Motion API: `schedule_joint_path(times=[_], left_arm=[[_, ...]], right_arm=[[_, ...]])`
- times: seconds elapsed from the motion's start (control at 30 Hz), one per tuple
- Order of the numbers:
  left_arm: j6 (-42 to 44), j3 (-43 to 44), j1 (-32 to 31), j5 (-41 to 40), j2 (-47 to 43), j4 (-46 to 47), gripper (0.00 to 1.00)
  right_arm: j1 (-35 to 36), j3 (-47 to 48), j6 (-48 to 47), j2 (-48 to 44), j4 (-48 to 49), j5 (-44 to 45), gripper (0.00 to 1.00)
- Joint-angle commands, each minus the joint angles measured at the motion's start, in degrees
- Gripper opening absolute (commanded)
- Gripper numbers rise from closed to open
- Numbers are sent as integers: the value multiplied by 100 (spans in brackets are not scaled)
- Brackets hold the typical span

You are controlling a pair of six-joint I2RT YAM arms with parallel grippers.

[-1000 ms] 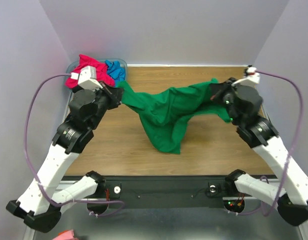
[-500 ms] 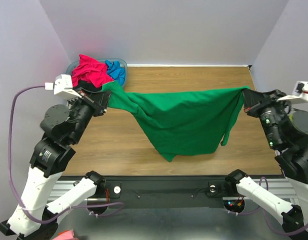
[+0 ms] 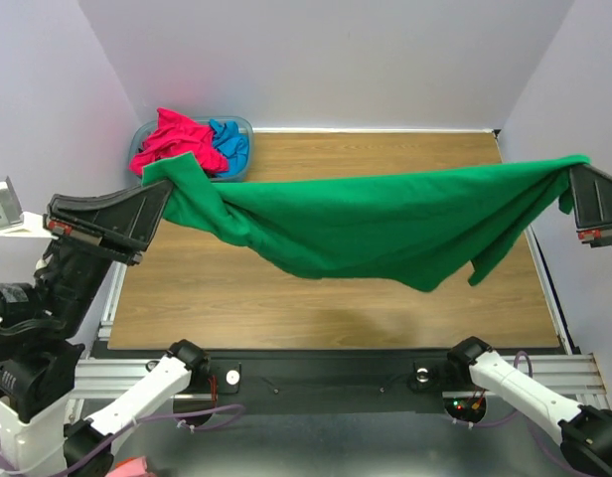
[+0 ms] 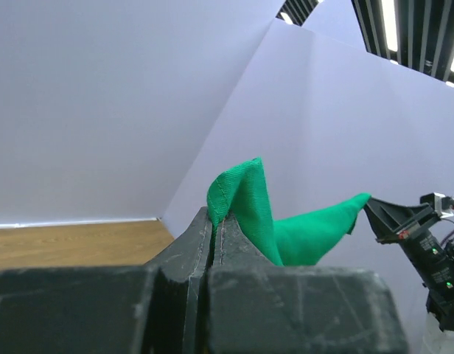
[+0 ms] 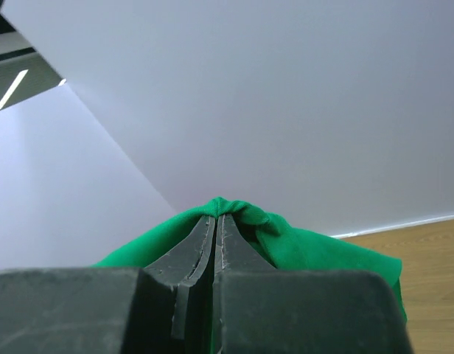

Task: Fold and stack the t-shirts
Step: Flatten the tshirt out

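Cloth this soft sags between holds, so the green shirt, stretched in air over the table, wants gripping at its corners, where the left gripper and right gripper pinch it. Wrist views show each pair of jaws pressed shut on bunched fabric. Only the top view shows the pink shirt and blue shirt, seemingly in a basin, far left.

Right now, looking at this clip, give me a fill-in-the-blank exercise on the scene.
The left end effector and right end effector hold a ___ t-shirt stretched between them.
Both end effectors are ___ on its cloth.
The pink shirt and blue shirt lie in a ___ at the far left corner of the table.
Missing: green; shut; basin.
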Motion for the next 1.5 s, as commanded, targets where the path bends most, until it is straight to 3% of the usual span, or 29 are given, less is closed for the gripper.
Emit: schedule_joint_path(times=[0.0, 0.13, 0.2, 0.3, 0.33, 0.37, 0.4, 0.43, 0.47, 0.5, 0.57, 0.6, 0.63, 0.77, 0.83, 1.07, 1.17, 1.3, 1.47], left_arm=[[-44, -362, -8, -674, 249, 196, 0], [-255, -1171, -8, -1983, 670, 144, 0], [-405, -1767, -8, -3073, 1134, 12, 0], [-993, -2549, 210, -3674, 1979, -270, 0], [-1212, -2875, 577, -3283, 2442, -383, 16], [-1231, -2878, 728, -3279, 2447, -410, 36], [-1258, -3209, 913, -2792, 2847, -402, 56], [-1380, -3342, 1028, -2639, 3025, -489, 72], [-1433, -3448, 1090, -2620, 3140, -568, 96], [-1460, -3597, 1108, -2750, 3263, -725, 98], [-1539, -3747, 1108, -2891, 3090, -850, 98], [-1539, -3818, 1108, -2883, 2949, -859, 98], [-1539, -3871, 1108, -2866, 2800, -807, 98], [-1364, -4152, 1108, -2585, 1905, -429, 99], [-1232, -4310, 1108, -2471, 1745, -156, 99], [-811, -4293, 1099, -1812, 2077, 757, 99], [-600, -4013, 1064, -979, 2788, 1311, 99], [-187, -3180, 958, -783, 4193, 1952, 99], [209, -1809, 950, -545, 5879, 1989, 98]], right_arm=[[-27, -51, -261, 464, -57, 1043, 0], [-18, -568, -367, 1401, -49, 2223, 0], [-27, -842, -341, 1956, -14, 3110, 0], [-175, -1300, -411, 3279, 311, 3720, 0], [-515, -1309, -472, 4025, 460, 3111, 1], [-519, -1300, -473, 4033, 548, 3105, 1], [-937, -1274, -325, 4720, 619, 2374, 1], [-1123, -1196, -332, 5049, 663, 1957, 6], [-1256, -986, -323, 5331, 672, 1623, 10], [-1370, -897, -410, 5821, 655, 1323, 18], [-1371, -800, -455, 6062, 541, 1111, 47], [-1371, -860, -464, 6063, 549, 1057, 87], [-1380, -922, -438, 6046, 549, 996, 100], [-1371, -1580, -367, 5363, 549, 270, 100], [-1363, -2370, -157, 4931, 558, -110, 100], [-678, -5103, 695, 3111, 848, -1078, 100], [-563, -5771, 1003, 2812, 1005, -1290, 100], [-563, -6028, 1170, 2899, 1085, -1141, 100], [-563, -6125, 1399, 3354, 1182, -703, 100]])
